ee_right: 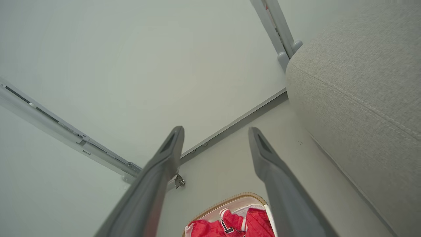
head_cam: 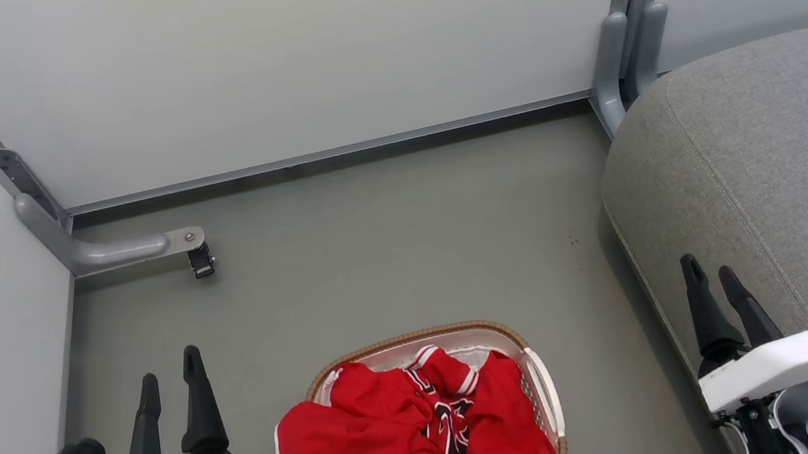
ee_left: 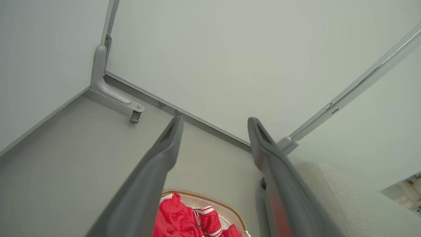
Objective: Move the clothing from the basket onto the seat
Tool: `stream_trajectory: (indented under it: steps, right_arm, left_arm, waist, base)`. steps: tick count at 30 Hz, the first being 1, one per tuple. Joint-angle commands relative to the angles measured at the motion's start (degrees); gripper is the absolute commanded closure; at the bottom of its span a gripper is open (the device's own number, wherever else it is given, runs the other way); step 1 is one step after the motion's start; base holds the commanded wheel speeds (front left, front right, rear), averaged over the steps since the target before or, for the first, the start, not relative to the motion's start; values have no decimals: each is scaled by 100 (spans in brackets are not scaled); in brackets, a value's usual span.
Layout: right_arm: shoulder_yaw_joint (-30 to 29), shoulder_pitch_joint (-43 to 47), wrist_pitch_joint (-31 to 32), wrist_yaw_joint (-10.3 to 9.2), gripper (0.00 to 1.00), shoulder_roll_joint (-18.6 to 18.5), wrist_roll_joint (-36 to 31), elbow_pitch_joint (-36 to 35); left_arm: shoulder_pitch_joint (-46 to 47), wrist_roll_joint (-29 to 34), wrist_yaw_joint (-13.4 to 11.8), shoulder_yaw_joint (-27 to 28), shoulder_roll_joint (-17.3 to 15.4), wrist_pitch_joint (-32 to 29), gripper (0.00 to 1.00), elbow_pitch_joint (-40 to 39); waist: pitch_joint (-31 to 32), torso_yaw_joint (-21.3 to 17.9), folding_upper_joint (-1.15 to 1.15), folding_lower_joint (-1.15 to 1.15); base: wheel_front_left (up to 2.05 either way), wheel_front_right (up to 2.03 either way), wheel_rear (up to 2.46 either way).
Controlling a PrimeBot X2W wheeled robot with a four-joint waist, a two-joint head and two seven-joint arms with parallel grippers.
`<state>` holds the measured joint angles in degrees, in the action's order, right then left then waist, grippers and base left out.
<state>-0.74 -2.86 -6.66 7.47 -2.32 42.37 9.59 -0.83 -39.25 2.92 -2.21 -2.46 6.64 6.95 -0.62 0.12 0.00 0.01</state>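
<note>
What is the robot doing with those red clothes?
Nothing is held yet. The red sports clothing with white trim lies heaped in the oval white plastic basket with a brown woven rim. The robot's left gripper and right gripper hang open and empty to either side of it. The big grey fabric seat stands to its right.

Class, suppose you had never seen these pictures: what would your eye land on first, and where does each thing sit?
The bright red clothing strikes first, heaped in the white basket at the bottom centre of the head view and draping over its left edge. Next comes the big grey seat on the right, with no clothes on the part in view. The left gripper and right gripper stand either side of the basket, both open and holding nothing.
</note>
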Motion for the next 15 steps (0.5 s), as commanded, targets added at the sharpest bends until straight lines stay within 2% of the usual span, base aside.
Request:
stream_trajectory:
  steps: [1, 15]
  right_arm:
    - [64, 19, -63, 3, 0, -36, -272, -12]
    - [236, -55, -276, 2, 0, -46, -1328, 169]
  left_arm:
    - [-27, 180, -40, -29, -37, 65, 0, -41]
    - [-56, 899, -86, -177, -44, 282, 0, 183]
  waist:
    - [1, 1, 0, 0]
    - [-8, 7, 0, 0]
  base:
    - [0, 0, 0]
    - [0, 0, 0]
